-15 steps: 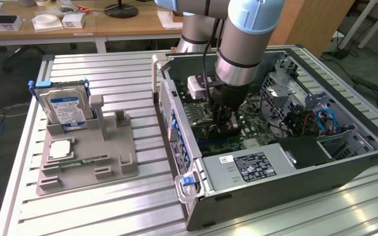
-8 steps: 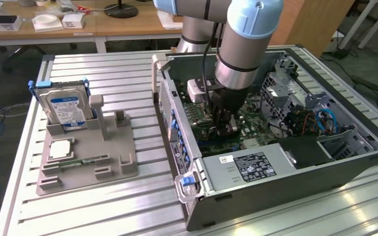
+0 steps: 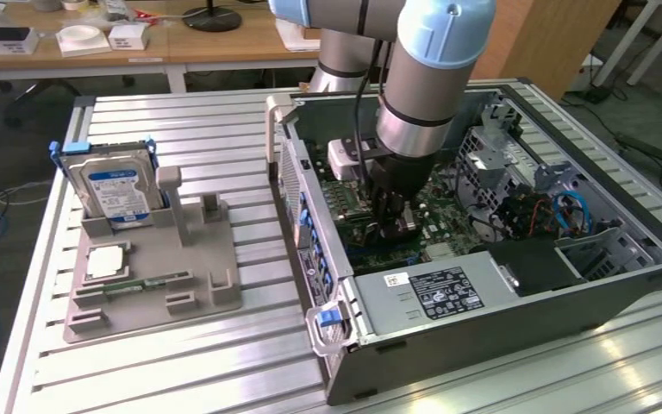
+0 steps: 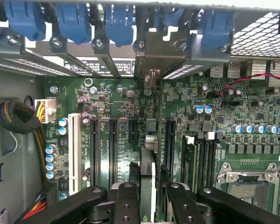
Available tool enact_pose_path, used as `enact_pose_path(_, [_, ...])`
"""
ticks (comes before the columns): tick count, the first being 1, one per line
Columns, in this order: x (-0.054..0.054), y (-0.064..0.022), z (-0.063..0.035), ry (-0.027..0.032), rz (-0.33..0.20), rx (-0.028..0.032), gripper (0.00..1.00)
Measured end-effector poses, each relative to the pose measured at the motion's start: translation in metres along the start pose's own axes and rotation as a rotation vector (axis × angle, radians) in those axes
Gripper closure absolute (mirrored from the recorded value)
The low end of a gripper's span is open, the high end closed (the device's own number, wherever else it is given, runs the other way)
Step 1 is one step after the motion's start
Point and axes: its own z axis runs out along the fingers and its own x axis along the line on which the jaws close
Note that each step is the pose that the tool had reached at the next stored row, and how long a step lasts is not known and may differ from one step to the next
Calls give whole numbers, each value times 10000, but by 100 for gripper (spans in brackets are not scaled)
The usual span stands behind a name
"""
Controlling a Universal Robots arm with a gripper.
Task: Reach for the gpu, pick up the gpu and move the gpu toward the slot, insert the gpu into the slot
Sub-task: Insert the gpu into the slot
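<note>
The gripper (image 4: 147, 198) is reaching down inside the open computer case (image 3: 481, 310), its fingers (image 4: 128, 196) narrowed on the gpu (image 4: 148, 175), which the wrist view is showing edge-on as a thin upright card between them, standing over the motherboard (image 4: 214, 135) among the black expansion slots (image 4: 113, 144). The insertion step looks to be in hand, and doing it well is calling for keeping the card upright and parallel to its slot, its end lined up with the rear bracket opening (image 4: 151, 77), and for pressing straight down without twisting. The neighbouring memory sticks (image 4: 190, 158) and capacitors (image 4: 63, 122) are standing close, so any sideways drift could catch them. Whether the card's lower edge is already meeting the slot cannot be told, since the fingers and the card itself are covering that contact. In the exterior view the arm (image 3: 429, 78) is blocking the gripper's tip, and the card's fan and cooler are hard to make out. On the tabletop (image 3: 182, 362) a hard drive (image 3: 110, 185) is standing in its grey holder (image 3: 153, 285).
</note>
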Motion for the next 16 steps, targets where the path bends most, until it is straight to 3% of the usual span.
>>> enact_pose_path(6, [2,10,50,4,-2,-1,74])
enact_pose_path(16, [2,11,51,3,0,0,74])
